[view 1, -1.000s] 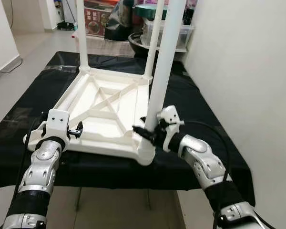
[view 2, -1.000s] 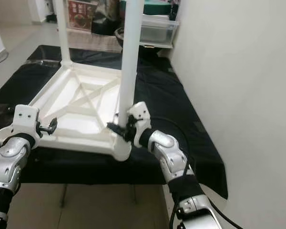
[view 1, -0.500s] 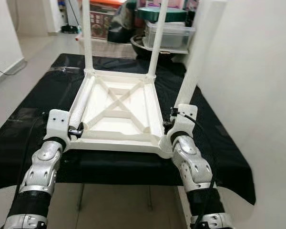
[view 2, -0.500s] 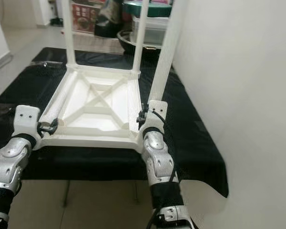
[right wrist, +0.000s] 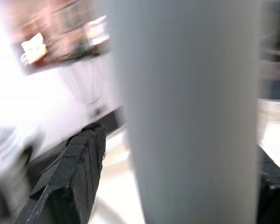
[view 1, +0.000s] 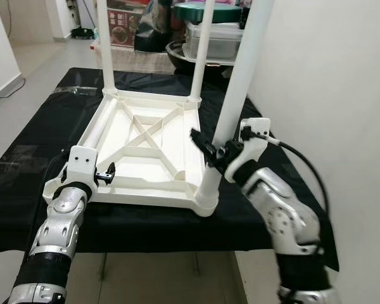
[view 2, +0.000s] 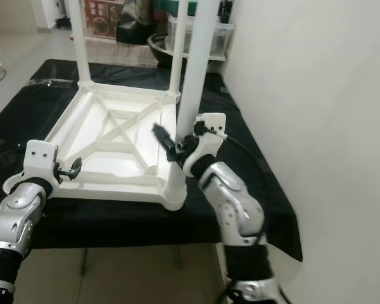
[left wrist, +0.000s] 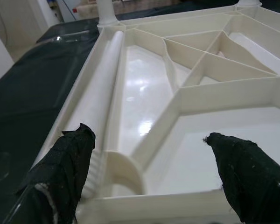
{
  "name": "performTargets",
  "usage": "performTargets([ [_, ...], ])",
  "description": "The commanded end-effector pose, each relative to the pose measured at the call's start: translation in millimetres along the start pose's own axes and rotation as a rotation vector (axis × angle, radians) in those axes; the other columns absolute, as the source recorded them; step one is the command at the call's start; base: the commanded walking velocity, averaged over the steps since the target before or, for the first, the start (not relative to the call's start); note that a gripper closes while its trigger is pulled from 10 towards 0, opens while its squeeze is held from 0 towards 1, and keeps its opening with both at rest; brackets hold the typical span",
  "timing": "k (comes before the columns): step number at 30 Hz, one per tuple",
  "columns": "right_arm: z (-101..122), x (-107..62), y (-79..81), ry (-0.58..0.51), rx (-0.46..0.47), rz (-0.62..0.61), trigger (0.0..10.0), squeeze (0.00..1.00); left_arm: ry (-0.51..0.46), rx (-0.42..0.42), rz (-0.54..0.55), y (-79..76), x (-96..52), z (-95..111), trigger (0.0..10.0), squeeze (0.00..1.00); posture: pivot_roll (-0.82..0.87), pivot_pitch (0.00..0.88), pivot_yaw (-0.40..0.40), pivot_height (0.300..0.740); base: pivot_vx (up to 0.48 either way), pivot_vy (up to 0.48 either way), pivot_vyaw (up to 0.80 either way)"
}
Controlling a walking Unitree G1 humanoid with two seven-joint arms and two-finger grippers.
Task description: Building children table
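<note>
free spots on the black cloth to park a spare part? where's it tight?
Bare black cloth runs left of the upturned white tabletop, and a strip lies between it and the wall. It's tight at the near right leg, where the right gripper straddles it. The left gripper sits at the near left corner.

White plastic table [view 1: 142, 149] lies upside down, 3 legs upright, 1 loose leg [left wrist: 100, 105] inside

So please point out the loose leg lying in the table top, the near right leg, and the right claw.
loose leg [left wrist: 104, 88]: left wrist view, middle of its shaft.
near right leg [view 1: 239, 95]: left eye view, upper shaft.
right claw [view 1: 204, 147]: left eye view, between its fingertips.
</note>
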State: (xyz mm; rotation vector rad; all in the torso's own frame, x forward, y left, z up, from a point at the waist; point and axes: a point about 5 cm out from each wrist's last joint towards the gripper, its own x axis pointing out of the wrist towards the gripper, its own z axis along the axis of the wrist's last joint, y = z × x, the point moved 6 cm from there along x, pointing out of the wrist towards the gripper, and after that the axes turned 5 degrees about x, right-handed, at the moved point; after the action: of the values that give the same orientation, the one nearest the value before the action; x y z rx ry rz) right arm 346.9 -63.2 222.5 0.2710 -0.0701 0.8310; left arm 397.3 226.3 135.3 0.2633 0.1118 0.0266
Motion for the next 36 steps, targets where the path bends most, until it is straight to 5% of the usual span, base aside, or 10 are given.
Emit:
performTargets([
  [1, -19, -2.4, 17.2, 0.068, 0.001, 0.135, 10.0, 0.00, 0.001, 0.012, -0.006, -1.3, 2.4, 0, 10.0, 0.00, 0.13, 0.000, -0.112, 0.740, 0.000, 0.000, 0.00],
  [3, -38, -2.6, 13.6, 0.135, 0.006, 0.153, 4.9, 0.00, -0.005, 0.008, -0.002, -1.7, 3.1, 3, 10.0, 0.00, 0.14, 0.000, -0.116, 0.740, 0.000, 0.000, 0.00],
  [10, -60, 0.9, 8.5, 0.209, 0.003, 0.150, 3.2, 0.00, -0.010, 0.009, 0.001, 0.0, 0.8, 3, 10.0, 0.00, 0.15, 0.000, -0.124, 0.740, 0.000, 0.000, 0.00],
  [11, -63, 5.7, -6.3, 0.210, 0.009, 0.068, 0.0, 0.00, -0.007, 0.013, 0.009, 3.4, 0.2, 2, 10.0, 0.00, 0.16, 0.000, -0.127, 0.740, 0.000, 0.000, 0.00],
  [20, -73, -27.9, -115.7, 0.197, 0.023, -0.765, 0.0, 0.00, -0.010, 0.017, 0.018, 6.2, 2.0, 4, 10.0, 0.00, 0.15, 0.000, -0.122, 0.740, 0.000, 0.000, 0.00],
  [26, -77, -52.1, -109.6, 0.156, 0.010, -0.989, 0.0, 0.00, -0.014, 0.012, 0.007, 1.0, 2.2, 5, 10.0, 0.00, 0.15, 0.000, -0.114, 0.740, 0.000, 0.000, 0.00],
  [27, -77, -40.2, -93.8, 0.157, 0.007, -0.912, 10.0, 0.00, -0.010, 0.014, 0.007, 1.4, 2.5, 4, 10.0, 0.00, 0.14, 0.000, -0.105, 0.740, 0.000, 0.000, 0.00],
  [31, -73, -25.2, -76.5, 0.149, -0.017, -0.806, 10.0, 0.00, -0.006, 0.017, 0.004, 1.4, 4.1, 3, 10.0, 0.00, 0.13, 0.000, -0.100, 0.740, 0.000, 0.000, 0.00],
  [32, -63, -22.3, -76.9, 0.122, -0.048, -0.777, 10.0, 1.00, -0.010, 0.018, 0.001, 0.4, 5.8, 5, 10.0, 0.00, 0.13, 0.000, -0.100, 0.740, 0.000, 0.000, 0.00],
  [36, -50, -19.9, -80.5, 0.078, -0.050, -0.761, 10.0, 1.00, -0.014, 0.017, -0.001, -0.9, 7.0, 7, 10.0, 0.00, 0.12, 0.000, -0.101, 0.740, 0.000, 0.000, 0.00],
])
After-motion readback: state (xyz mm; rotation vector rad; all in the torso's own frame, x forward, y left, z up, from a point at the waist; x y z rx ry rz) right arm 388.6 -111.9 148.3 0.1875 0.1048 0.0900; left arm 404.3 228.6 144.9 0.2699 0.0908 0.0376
